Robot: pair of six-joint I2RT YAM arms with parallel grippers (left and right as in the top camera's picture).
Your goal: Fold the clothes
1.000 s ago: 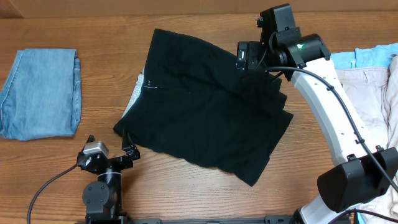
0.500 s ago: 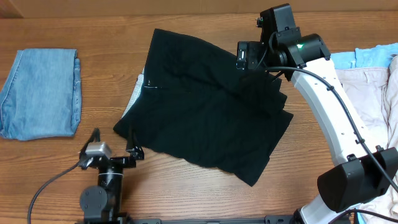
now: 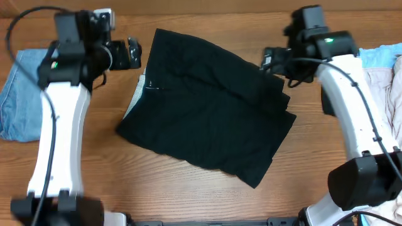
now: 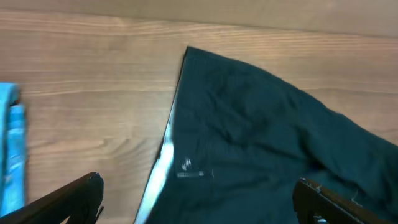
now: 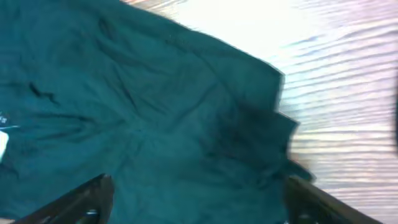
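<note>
Because the wooden surface (image 3: 207,194) carries everything here, start with it: it is wide enough for the fold, though cloth sits at both ends. The plain black shorts-like garment (image 3: 207,119) lies in the middle of it, spread nearly flat and set at a slant, with one corner towards the near edge. Nothing is holding it.

Your left arm (image 3: 59,107) reaches in from the far left, its jaws spread wide and empty just off the garment's upper left edge. Your right arm (image 3: 352,94) mirrors it on the far right, its jaws also spread and empty over the upper right edge, where the fabric is rumpled. That pairing looks like a set-up for pinching two far corners at once, so the fold has probably not begun.

The folded light-blue denim piece (image 3: 11,107) lies well apart at the left end, partly hidden under your left arm. It looks finished, so keep clear of it. At the right end a beige garment (image 3: 384,78) and a light-blue cloth (image 3: 377,56) are heaped beside your right arm. They could snag if you swing wide.

A pale inner edge (image 3: 133,100) shows along the garment's left side, so that side is not lying quite flat. The small white label (image 3: 152,88) sits just inside that edge and marks the waist end.
</note>
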